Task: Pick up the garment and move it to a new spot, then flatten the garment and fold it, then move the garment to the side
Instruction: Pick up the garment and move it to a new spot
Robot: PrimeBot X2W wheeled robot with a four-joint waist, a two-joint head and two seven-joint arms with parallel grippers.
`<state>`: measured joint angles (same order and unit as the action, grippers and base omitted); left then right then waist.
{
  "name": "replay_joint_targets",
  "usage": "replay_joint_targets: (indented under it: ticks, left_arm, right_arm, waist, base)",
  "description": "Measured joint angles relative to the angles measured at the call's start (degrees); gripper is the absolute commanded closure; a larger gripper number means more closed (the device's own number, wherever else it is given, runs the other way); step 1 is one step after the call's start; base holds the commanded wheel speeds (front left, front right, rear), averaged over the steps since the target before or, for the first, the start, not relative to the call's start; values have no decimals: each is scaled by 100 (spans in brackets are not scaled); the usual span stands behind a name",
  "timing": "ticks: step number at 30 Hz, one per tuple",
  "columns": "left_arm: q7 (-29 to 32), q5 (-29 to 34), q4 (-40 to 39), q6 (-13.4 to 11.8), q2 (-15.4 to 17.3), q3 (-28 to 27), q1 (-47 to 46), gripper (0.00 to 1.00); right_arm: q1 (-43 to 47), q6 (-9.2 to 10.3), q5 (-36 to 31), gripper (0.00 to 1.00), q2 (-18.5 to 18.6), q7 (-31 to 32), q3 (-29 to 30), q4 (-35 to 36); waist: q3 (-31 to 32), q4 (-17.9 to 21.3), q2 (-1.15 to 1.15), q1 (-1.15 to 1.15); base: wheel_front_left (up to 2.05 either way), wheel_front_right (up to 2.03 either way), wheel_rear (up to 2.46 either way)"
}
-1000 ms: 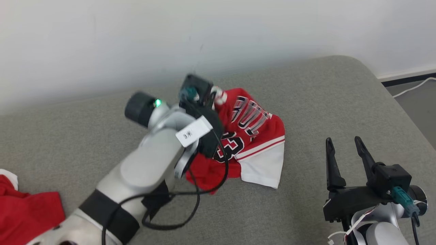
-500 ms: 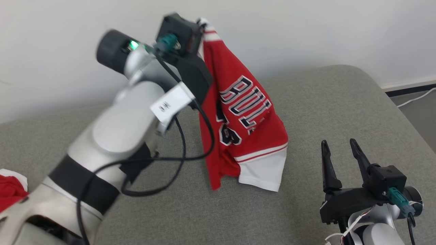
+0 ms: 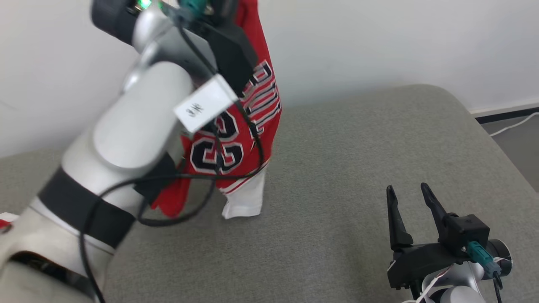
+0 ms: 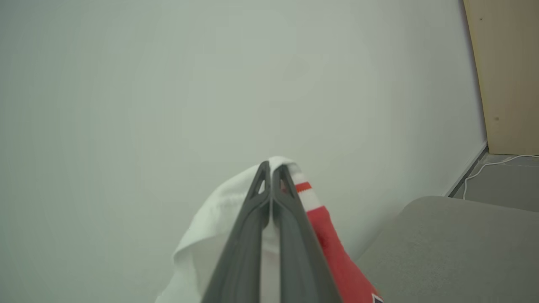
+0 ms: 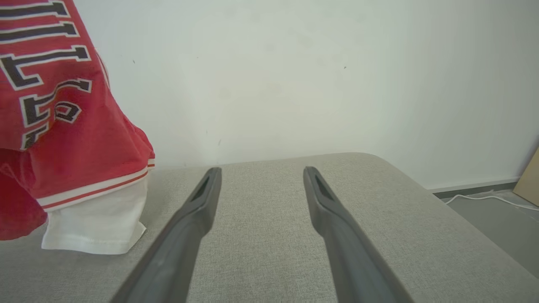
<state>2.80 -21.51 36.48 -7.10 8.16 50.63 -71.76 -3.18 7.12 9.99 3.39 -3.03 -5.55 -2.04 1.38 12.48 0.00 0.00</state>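
Between the fingers of the left gripper (image 4: 271,166), which are pinched together with no gap, sits a white-and-red edge of the shirt (image 3: 269,109). From that pinch the cloth hangs straight below the jaws, its long axis running up and down, the number and lettering facing outward. Its white hem (image 5: 97,227) appears to rest on the grey cushion (image 3: 358,147), so the shirt is not quite clear of the surface. The right gripper (image 3: 406,188) holds nothing; its jaws are spread wide and its fingers point toward the wall (image 3: 379,42). From those jaws the shirt lies ahead and off to the left, well apart. My reading is that the carry to a new spot belongs to the left arm alone, and the hem will likely drag unless the pinch goes higher. The cushion is flat and woven, with a rounded far corner. Past it a white cable (image 3: 513,122) lies on the floor beside the skirting.
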Motion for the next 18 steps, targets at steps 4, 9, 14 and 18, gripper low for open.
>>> replay_joint_targets:
  ticks: [4,9,14,18]
  left_arm:
    - [134,2,112,9,-236,344,378,100]
    - [225,35,517,179,-294,713,934,100]
    - [190,35,766,318,-425,778,944,100]
    - [29,34,931,359,-515,770,881,0]
  right_arm:
    - [-13,0,1,0,-10,2,-102,5]
    - [-121,-1,10,0,-16,5,-215,63]
    - [-185,-4,59,0,-16,7,-281,55]
    - [-394,-5,119,0,-25,2,-375,29]
  waist:
    - [-47,144,0,0]
    - [-168,406,0,0]
    - [-374,699,0,0]
    - [-581,913,0,0]
  base:
    - [0,0,0]
    - [0,0,0]
    - [0,0,0]
    - [0,0,0]
